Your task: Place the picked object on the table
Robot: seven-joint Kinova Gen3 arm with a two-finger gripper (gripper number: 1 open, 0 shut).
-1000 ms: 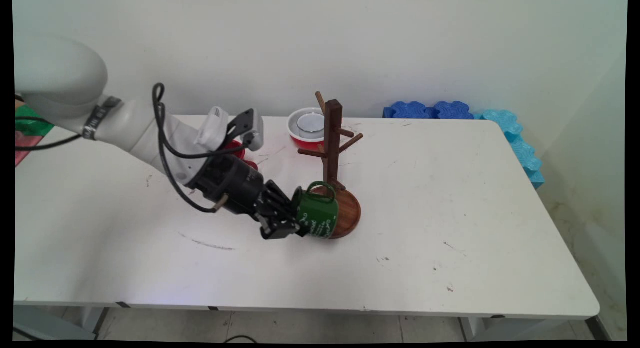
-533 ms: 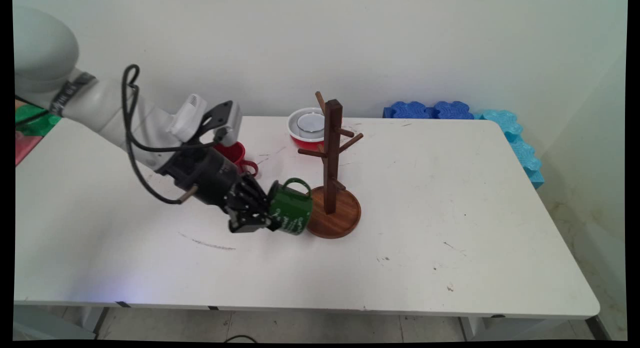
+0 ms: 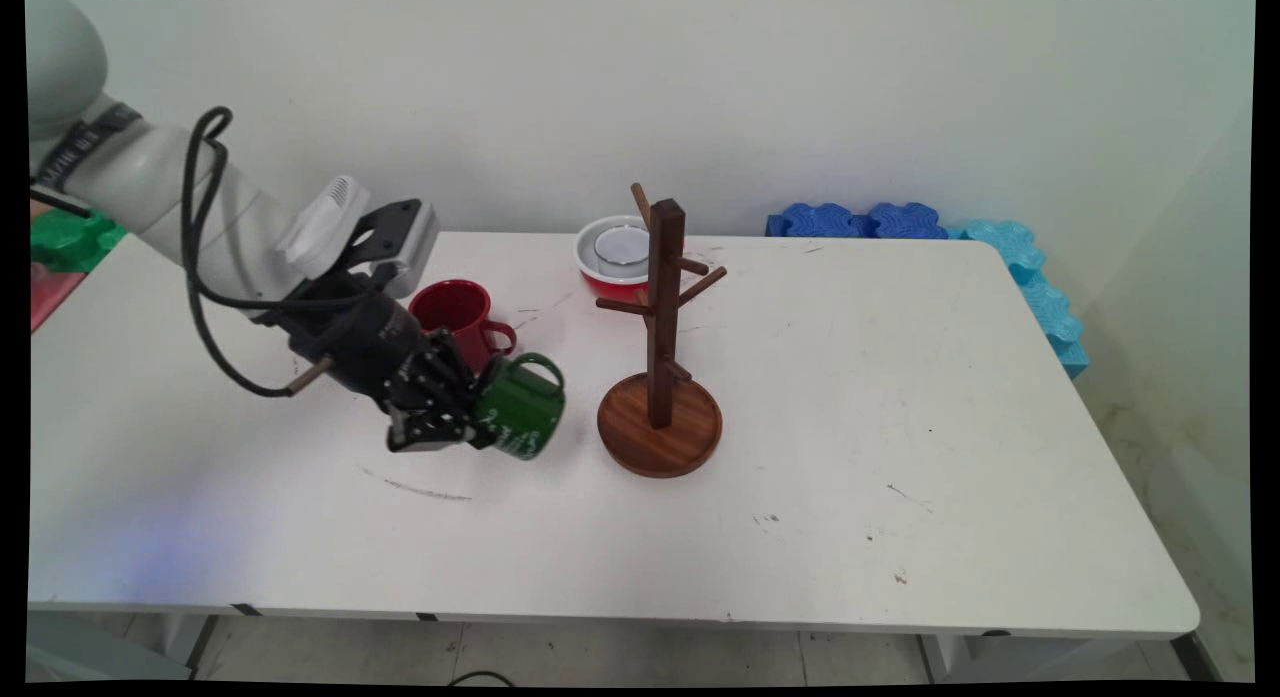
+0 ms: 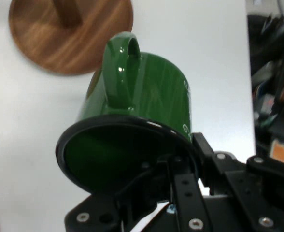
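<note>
My gripper (image 3: 468, 429) is shut on the rim of a green mug (image 3: 522, 414), which it holds on its side just above the table, handle up. In the hand view the green mug (image 4: 147, 92) fills the middle, its dark mouth toward the camera, with the gripper (image 4: 180, 159) clamped on the rim's lower right. A red mug (image 3: 455, 309) stands upright right behind the hand. The wooden mug tree (image 3: 660, 367), with a round base and bare pegs, stands a short way to the right; its base (image 4: 69, 34) shows at the hand view's top left.
A red bowl (image 3: 612, 262) with a smaller white vessel inside sits at the back behind the mug tree. Blue foam blocks (image 3: 860, 220) line the table's back right corner and right edge. Green and red things (image 3: 60, 247) lie at the far left.
The arm has drawn back to the left with the green mug in its grip, carrying it from over the mug tree's base to a spot clear of it, near the red mug.
</note>
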